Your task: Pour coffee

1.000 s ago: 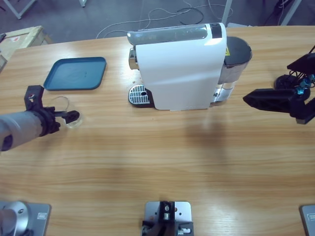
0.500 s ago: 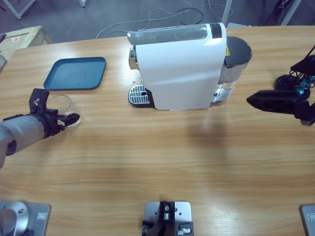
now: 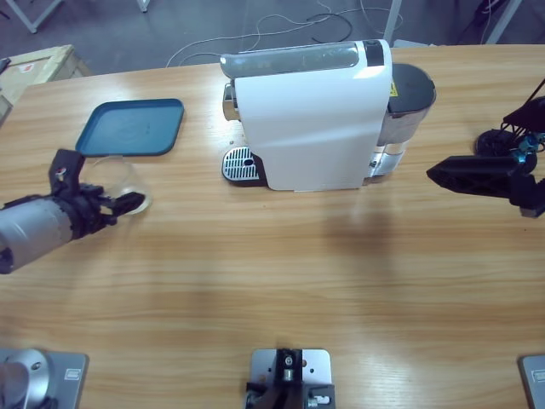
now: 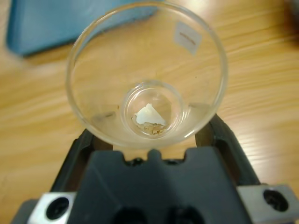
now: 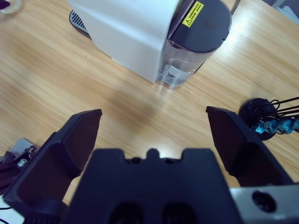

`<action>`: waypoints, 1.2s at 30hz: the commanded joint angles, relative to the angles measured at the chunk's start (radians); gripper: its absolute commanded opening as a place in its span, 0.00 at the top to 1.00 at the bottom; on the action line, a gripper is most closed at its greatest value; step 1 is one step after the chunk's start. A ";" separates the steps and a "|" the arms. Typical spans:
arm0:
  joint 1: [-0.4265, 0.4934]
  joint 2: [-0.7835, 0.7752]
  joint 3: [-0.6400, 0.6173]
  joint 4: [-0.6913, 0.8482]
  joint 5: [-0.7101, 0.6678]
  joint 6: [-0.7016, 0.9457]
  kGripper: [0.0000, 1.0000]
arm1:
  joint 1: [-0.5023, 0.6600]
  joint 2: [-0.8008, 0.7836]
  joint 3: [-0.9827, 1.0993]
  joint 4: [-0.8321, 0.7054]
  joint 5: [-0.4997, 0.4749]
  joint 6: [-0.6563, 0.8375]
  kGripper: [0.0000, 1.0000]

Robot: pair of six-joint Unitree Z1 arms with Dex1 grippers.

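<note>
We are seeing a small white scrap lying in the base of a small clear glass [image 4: 147,74], which is sitting between the jaws of the left gripper [image 3: 125,203], the two black jaws pressing on its lower wall from either side and the glass tipping so that its mouth is facing the wrist camera. Just beyond the glass's rim a blue tray [image 3: 130,128] is lying on the wooden table [image 3: 281,273]. Well apart from those jaws, the white coffee machine [image 3: 311,115] is standing with its drip grille [image 3: 239,164] facing the tray's side. The right gripper [image 3: 436,173] is hovering with its jaws spread wide and holding nothing, the machine's dark water tank [image 5: 198,25] lying ahead of them.
</note>
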 commanded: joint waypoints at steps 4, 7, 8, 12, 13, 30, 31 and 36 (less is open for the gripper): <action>0.200 -0.005 -0.060 -0.074 -0.671 0.616 0.69 | 0.011 -0.053 0.009 0.068 -0.026 0.012 0.00; 0.302 0.043 -0.110 -0.074 -0.792 0.714 0.69 | 0.011 -0.086 0.005 0.107 -0.034 0.012 0.00; 0.316 0.072 -0.133 -0.074 -0.823 0.740 0.69 | 0.011 -0.094 0.005 0.118 -0.035 0.012 0.00; 0.323 0.208 -0.220 -0.079 -0.872 0.787 0.69 | 0.011 -0.109 0.005 0.154 -0.035 0.012 0.00; 0.323 0.240 -0.235 -0.098 -0.880 0.788 0.69 | 0.011 -0.113 0.005 0.165 -0.035 0.011 0.00; 0.274 0.435 -0.378 -0.130 -0.934 0.822 0.69 | 0.011 -0.099 -0.001 0.195 -0.034 0.012 0.00; 0.264 0.440 -0.380 -0.130 -0.930 0.822 0.69 | 0.011 -0.099 -0.001 0.195 -0.035 0.012 0.00; 0.252 0.445 -0.389 -0.121 -0.911 0.819 0.69 | 0.011 -0.097 -0.001 0.193 -0.036 0.013 0.00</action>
